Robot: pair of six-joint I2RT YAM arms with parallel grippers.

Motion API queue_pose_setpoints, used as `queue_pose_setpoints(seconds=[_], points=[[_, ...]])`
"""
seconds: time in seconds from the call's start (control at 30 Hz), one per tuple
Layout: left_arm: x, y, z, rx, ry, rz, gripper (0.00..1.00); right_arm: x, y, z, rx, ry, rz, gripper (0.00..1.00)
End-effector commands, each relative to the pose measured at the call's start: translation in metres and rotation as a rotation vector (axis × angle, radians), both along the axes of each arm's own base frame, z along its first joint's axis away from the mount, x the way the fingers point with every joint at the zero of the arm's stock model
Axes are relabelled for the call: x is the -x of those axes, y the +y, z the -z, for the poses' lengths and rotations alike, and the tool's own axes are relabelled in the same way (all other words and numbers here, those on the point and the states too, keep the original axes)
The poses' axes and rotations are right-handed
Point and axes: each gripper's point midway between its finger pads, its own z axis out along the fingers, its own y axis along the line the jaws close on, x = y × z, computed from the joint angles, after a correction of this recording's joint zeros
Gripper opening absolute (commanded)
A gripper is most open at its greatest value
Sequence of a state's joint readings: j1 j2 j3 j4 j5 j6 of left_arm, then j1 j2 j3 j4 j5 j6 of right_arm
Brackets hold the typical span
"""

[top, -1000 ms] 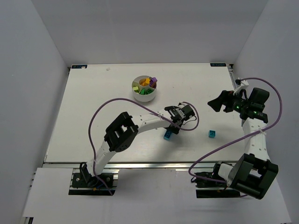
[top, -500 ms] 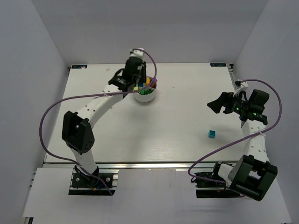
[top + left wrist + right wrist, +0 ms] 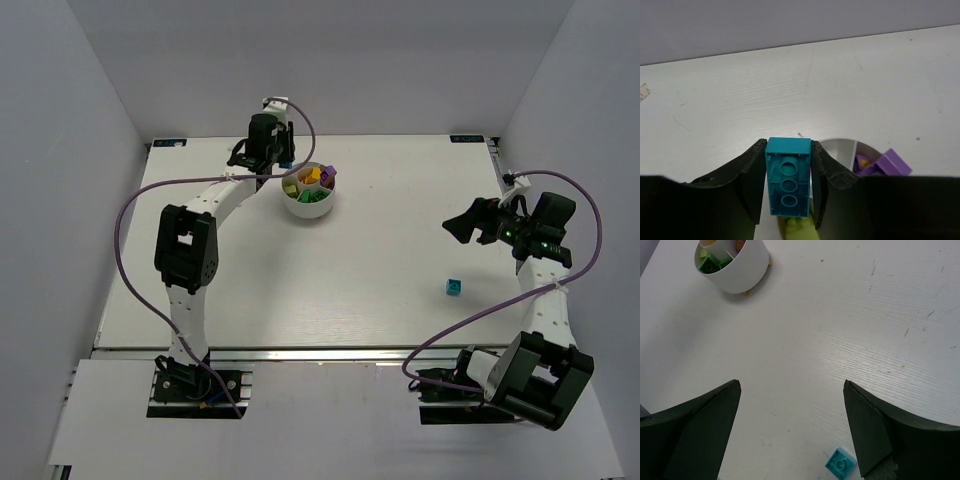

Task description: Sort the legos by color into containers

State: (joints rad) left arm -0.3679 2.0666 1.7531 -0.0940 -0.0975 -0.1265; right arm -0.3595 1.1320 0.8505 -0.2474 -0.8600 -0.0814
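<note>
Grips a cyan studded plastic brick (image 3: 788, 182) in left fingers (image 3: 752, 172) beside the round white plastic bowl (image 3: 310, 209); holds right fingers (image 3: 700, 415) spread apart.

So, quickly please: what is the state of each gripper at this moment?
Left gripper: closed, its fingers holding the cyan brick.
Right gripper: open, holding nothing.

White table (image 3: 380, 240), seemingly plain grey walls (image 3: 320, 60).

A lab test cell: white table (image 3: 300, 280) boxed by plain walls (image 3: 320, 60).
</note>
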Motion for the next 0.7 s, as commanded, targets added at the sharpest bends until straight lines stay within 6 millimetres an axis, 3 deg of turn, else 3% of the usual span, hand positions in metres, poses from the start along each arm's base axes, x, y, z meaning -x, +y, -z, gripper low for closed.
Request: queue_pose_setpoints(seconds=[0.0, 0.07, 0.2, 0.47, 0.67], points=[[-0.01, -0.001, -0.046, 0.057, -0.162, 0.07, 0.0, -0.001, 0.002, 0.0, -0.004, -0.026, -0.019, 0.88], [-0.017, 0.002, -0.046, 0.062, -0.184, 0.063, 0.0, -0.001, 0.002, 0.002, -0.006, -0.018, -0.019, 0.88], [-0.02, -0.009, -0.035, 0.078, -0.161, 0.143, 0.0, -0.003, 0.0, 0.004, -0.006, -0.013, -0.014, 0.88], [-0.013, -0.029, -0.017, 0.112, -0.126, 0.252, 0.03, -0.003, -0.001, 0.006, -0.003, -0.01, -0.009, 0.88], [-0.012, -0.031, 0.001, 0.113, -0.091, 0.261, 0.06, -0.003, 0.0, 0.005, -0.005, -0.013, -0.01, 0.88]])
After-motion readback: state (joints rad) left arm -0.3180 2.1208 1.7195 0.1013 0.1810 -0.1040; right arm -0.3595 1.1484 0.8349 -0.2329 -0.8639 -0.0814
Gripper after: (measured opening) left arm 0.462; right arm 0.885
